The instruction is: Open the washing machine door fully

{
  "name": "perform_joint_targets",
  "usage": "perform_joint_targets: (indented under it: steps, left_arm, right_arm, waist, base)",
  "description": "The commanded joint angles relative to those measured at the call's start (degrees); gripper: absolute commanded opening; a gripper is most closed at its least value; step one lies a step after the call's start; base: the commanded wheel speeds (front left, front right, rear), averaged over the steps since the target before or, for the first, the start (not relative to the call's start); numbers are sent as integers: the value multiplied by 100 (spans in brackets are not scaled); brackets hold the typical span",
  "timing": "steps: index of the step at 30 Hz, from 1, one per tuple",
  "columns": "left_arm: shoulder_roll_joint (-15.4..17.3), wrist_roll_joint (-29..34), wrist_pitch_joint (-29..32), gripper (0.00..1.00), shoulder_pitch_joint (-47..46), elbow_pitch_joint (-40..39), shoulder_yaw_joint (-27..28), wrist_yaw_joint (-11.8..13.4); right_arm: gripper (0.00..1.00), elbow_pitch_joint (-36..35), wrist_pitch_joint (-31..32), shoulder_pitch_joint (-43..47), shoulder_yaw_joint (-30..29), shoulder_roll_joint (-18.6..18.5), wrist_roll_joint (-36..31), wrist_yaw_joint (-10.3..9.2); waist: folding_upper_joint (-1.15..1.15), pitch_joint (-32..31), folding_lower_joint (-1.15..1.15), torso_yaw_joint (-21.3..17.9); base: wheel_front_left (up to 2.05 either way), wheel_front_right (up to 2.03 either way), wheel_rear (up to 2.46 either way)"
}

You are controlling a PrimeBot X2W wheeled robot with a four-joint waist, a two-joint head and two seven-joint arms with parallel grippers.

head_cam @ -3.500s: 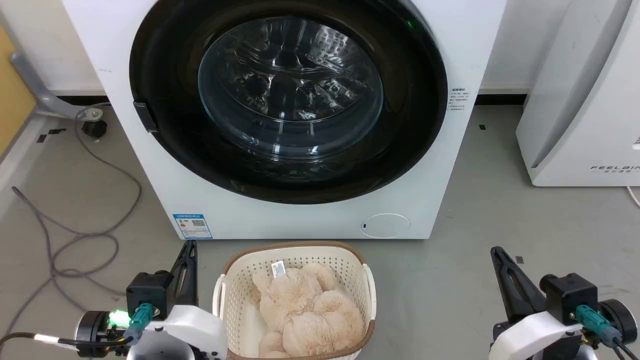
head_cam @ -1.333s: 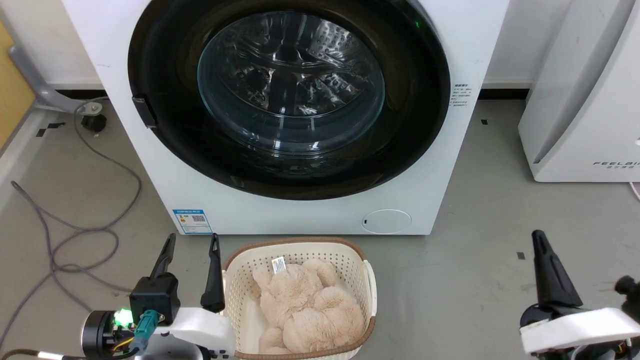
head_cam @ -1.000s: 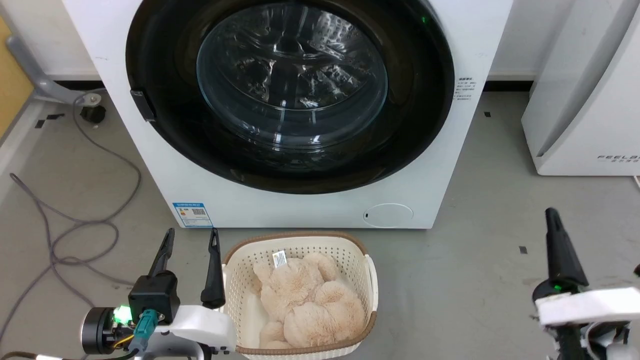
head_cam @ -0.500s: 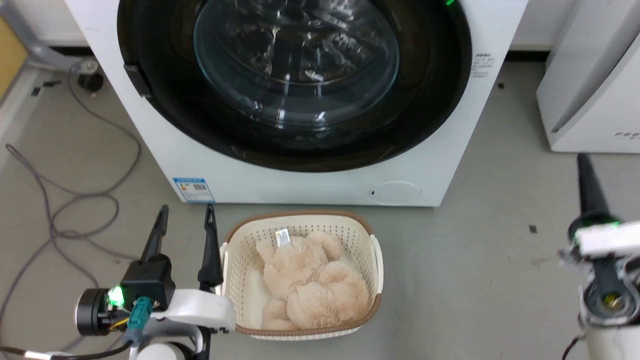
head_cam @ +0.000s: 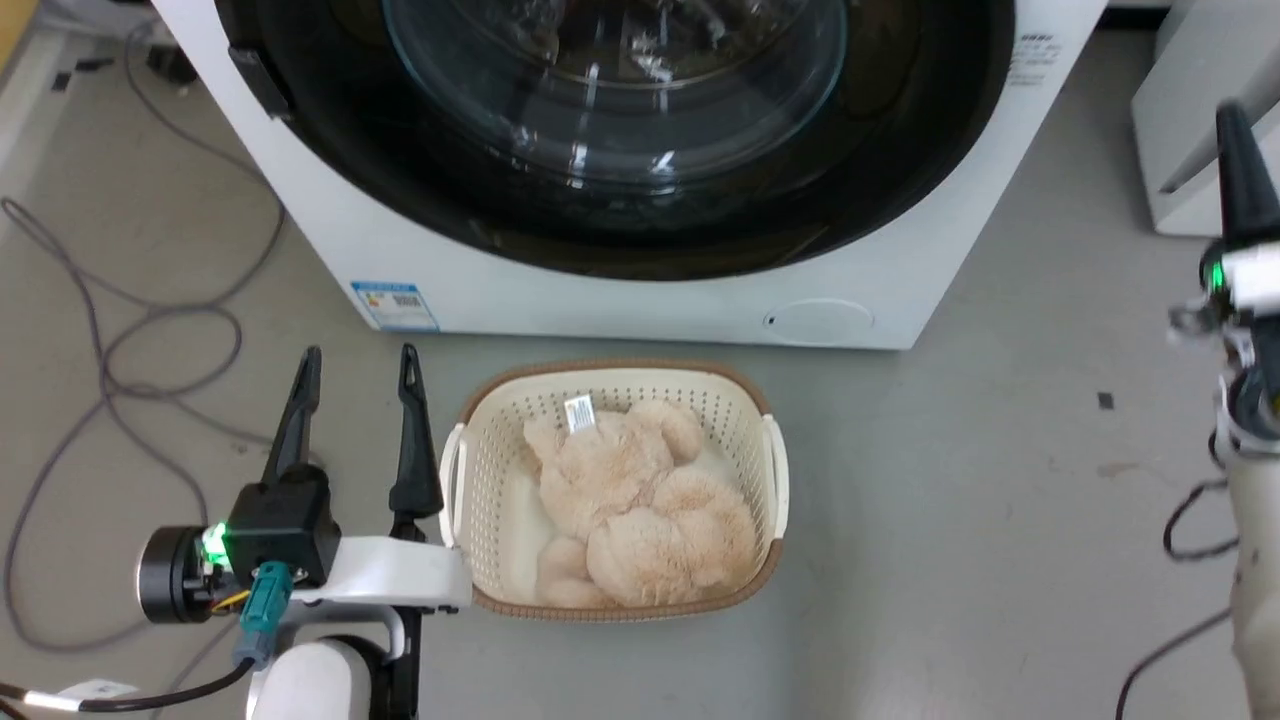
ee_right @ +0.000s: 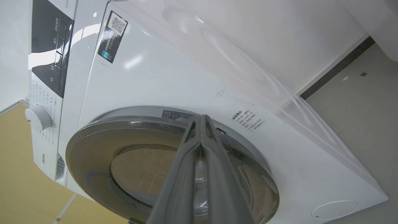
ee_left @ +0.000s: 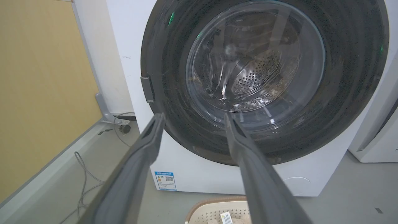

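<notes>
The washing machine [head_cam: 640,310] stands white and boxy at the top of the head view. Its round glossy black door [head_cam: 400,190] with the clear glass bowl [head_cam: 610,90] lies flat against the front. A small dark catch [head_cam: 255,80] sits on the door's left rim. My left gripper [head_cam: 358,355] is open and empty, in the air above the floor left of the basket. In the left wrist view, the left gripper [ee_left: 194,116] points at the door [ee_left: 174,102]. My right gripper [head_cam: 1228,115] is shut on nothing, raised off the machine's right side. In the right wrist view, the right gripper [ee_right: 201,117] aims at the door's edge [ee_right: 93,146].
A cream basket [head_cam: 772,470] holding a beige plush toy [head_cam: 640,500] sits on the floor right before the machine. Grey cables [head_cam: 120,330] loop on the floor at left. A second white appliance [head_cam: 1180,130] stands at right. A yellow wall panel [ee_left: 40,93] is left of the machine.
The head camera has tilted down and closer, so the scene slid up. My left gripper opened. My right gripper rose and moved forward along the machine's right side. The door has not moved.
</notes>
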Motion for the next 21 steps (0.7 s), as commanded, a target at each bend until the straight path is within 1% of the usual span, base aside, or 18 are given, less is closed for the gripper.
perform_joint_targets:
  steps: [1,12,21]
  left_arm:
    - [3,-22,-63,100,-120,-33,-29,34]
    - [3,-106,-194,100,-378,-98,-147,177]
    - [3,-171,-302,100,-524,-144,-220,304]
  right_arm:
    - [0,183,48,-306,64,-80,161,4]
    - [0,1200,247,-1698,456,-361,550,5]
    - [0,1758,485,-2504,773,-526,910,5]
  waist:
    - [0,109,-1,51]
    - [0,558,-1,246]
    - [0,802,-1,384]
  base:
    - [0,0,0]
    - [0,0,0]
    - [0,0,0]
